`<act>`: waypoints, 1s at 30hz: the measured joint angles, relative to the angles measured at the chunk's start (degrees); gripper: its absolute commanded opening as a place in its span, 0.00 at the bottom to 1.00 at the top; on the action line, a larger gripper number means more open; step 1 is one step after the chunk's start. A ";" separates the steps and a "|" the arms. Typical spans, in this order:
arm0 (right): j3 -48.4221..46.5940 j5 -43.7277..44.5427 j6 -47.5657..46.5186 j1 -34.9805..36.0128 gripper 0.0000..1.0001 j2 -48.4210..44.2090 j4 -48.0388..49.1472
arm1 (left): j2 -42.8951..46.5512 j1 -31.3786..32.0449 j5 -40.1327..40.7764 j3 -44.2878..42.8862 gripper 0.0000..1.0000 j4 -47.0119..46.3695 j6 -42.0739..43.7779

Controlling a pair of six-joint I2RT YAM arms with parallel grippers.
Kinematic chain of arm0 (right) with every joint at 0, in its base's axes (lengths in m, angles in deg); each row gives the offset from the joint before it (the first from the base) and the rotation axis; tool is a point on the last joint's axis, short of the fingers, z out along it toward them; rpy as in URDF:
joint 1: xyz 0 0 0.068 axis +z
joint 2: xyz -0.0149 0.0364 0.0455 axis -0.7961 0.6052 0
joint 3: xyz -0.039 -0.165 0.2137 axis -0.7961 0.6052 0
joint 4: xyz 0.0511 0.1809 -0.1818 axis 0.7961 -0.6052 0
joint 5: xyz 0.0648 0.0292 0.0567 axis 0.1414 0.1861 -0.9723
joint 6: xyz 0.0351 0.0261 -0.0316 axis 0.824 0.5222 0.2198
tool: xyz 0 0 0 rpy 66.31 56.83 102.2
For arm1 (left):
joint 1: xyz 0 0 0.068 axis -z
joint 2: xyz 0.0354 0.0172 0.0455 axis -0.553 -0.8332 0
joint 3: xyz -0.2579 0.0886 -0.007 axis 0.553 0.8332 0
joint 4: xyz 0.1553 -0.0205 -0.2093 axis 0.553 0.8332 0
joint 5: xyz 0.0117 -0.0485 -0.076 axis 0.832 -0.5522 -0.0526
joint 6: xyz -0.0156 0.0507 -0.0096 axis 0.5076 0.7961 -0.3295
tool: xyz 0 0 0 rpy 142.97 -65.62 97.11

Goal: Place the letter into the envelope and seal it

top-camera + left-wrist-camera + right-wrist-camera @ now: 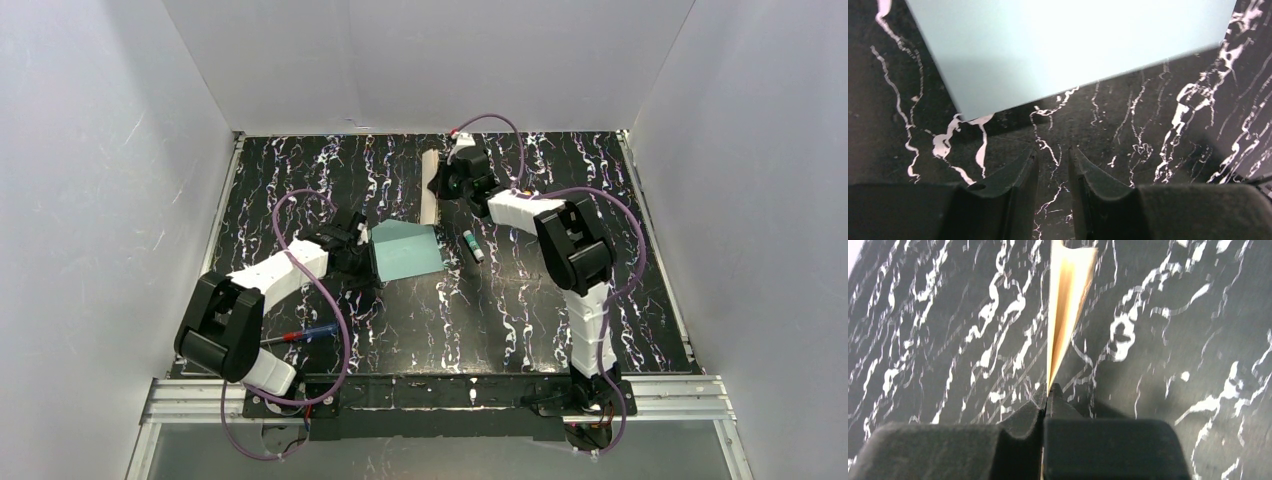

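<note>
The pale teal envelope (405, 250) lies flat on the black marbled table, flap open towards the back; it fills the top of the left wrist view (1063, 45). My left gripper (358, 243) sits low at the envelope's left edge, just short of it (1053, 152). Its jaws stand a narrow gap apart with nothing between them. My right gripper (447, 180) is at the back centre, shut on an edge of the tan letter (431, 190). It holds the sheet on edge above the table. In the right wrist view the letter (1068, 300) rises edge-on from the closed fingertips (1048, 387).
A small green and white tube (472, 246) lies just right of the envelope. A red and blue pen (300, 336) lies near the left arm's base. White walls enclose the table on three sides.
</note>
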 measured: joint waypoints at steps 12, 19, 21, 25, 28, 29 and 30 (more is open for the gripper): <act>19.19 -4.92 2.21 0.48 0.01 -15.76 -2.10 | -1.97 -0.04 9.11 0.31 0.22 4.04 -5.95; 26.58 -4.28 2.03 2.97 0.01 -23.69 -1.92 | -6.47 -0.07 13.11 -3.08 0.21 5.81 -6.23; 26.88 -3.85 1.42 3.63 0.01 -24.26 -2.34 | -6.82 -0.04 14.49 -3.56 0.22 6.16 -6.32; 26.88 -1.95 0.26 3.65 0.01 -26.08 -3.48 | -6.99 -0.04 17.40 -3.76 0.21 6.91 -6.34; 26.21 -0.37 -1.16 3.61 0.01 -27.15 -3.78 | -8.02 -0.04 18.36 -4.72 0.16 6.82 -5.77; 25.31 0.35 -1.81 3.58 0.01 -26.93 -4.00 | -8.37 -0.04 18.58 -5.03 0.15 6.69 -5.62; 24.28 1.07 -2.34 3.54 0.01 -26.49 -4.15 | -8.81 -0.09 18.88 -5.49 0.14 6.56 -5.38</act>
